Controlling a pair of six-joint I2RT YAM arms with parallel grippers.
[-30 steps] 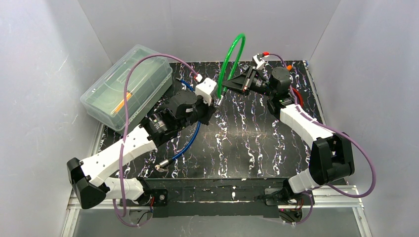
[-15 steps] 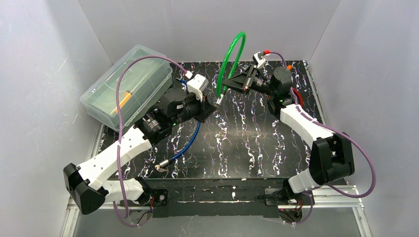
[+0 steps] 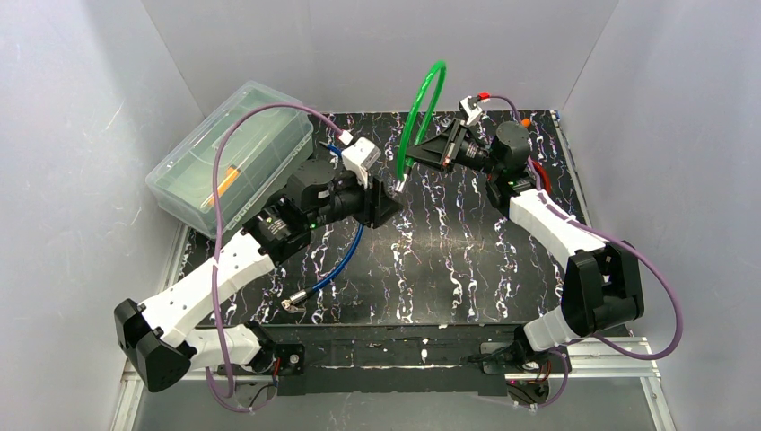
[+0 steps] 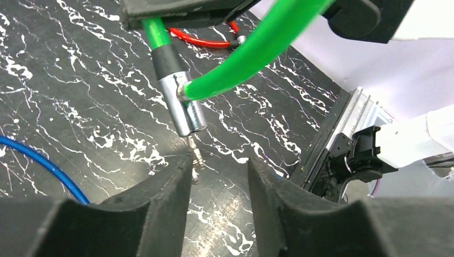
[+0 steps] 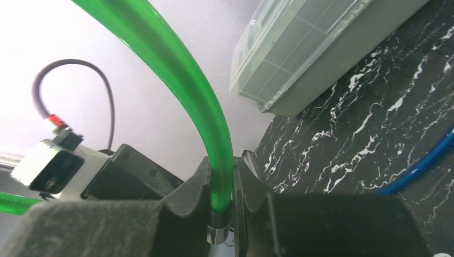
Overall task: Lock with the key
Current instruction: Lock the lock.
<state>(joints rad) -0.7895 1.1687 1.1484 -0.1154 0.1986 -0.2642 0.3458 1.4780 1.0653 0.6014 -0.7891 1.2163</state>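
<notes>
Green cable lock [image 3: 422, 103] being pinched by right hand [image 3: 429, 153], raised over bench [image 3: 449, 260] at 12 o'clock. Key [image 4: 196, 158] hanging from lock barrel [image 4: 182, 107], between spread fingers of left hand [image 4: 218, 174]. Turning step; next: closing on key, twisting.

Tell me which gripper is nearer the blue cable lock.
Left. The left gripper hangs just right of the blue cable lock; the right gripper is farther back, clamped on the green lock.
</notes>
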